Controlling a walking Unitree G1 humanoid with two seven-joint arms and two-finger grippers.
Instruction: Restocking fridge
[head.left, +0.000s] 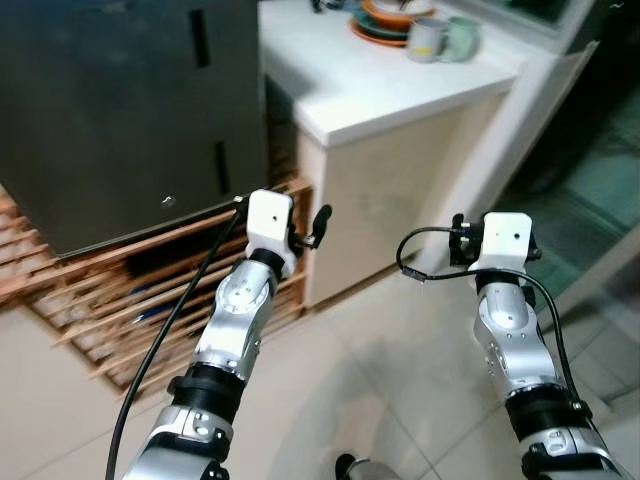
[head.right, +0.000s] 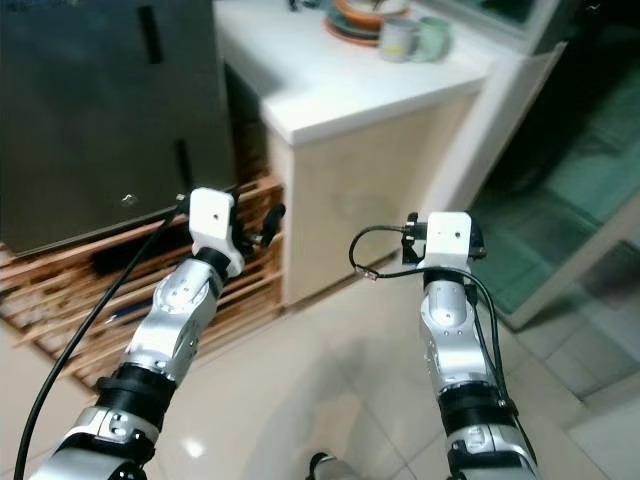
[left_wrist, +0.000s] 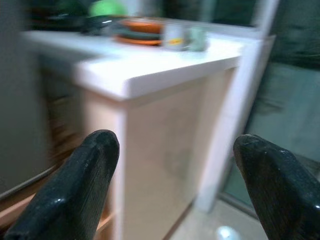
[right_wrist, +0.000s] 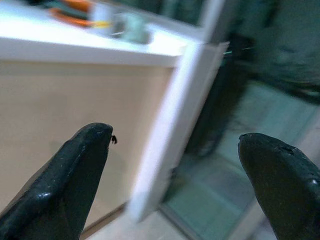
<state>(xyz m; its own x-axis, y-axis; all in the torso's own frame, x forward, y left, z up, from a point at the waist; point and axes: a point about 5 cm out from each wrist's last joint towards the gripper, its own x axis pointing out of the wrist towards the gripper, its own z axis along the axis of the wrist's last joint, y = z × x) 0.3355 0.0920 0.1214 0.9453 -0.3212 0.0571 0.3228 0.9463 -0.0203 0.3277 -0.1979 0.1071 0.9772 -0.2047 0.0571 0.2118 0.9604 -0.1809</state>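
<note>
dark fridge (head.left: 120, 110) ahead-left of left claw (left_wrist: 175, 185), fingers wide; right claw (right_wrist: 175, 175) wide, facing counter (head.left: 390, 85)

L hand (left_wrist: 175, 190) fingers (left_wrist: 80, 190) spread, empty; facing white counter (left_wrist: 165, 67) w/ plates (left_wrist: 140, 37), mugs (left_wrist: 185, 39).

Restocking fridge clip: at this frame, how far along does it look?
Fridge door is shut. In hand: nothing; left gripper and right gripper are both open and empty, facing the white counter with mugs and plates. No groceries visible, so this fits either before loading or after closing up.
</note>
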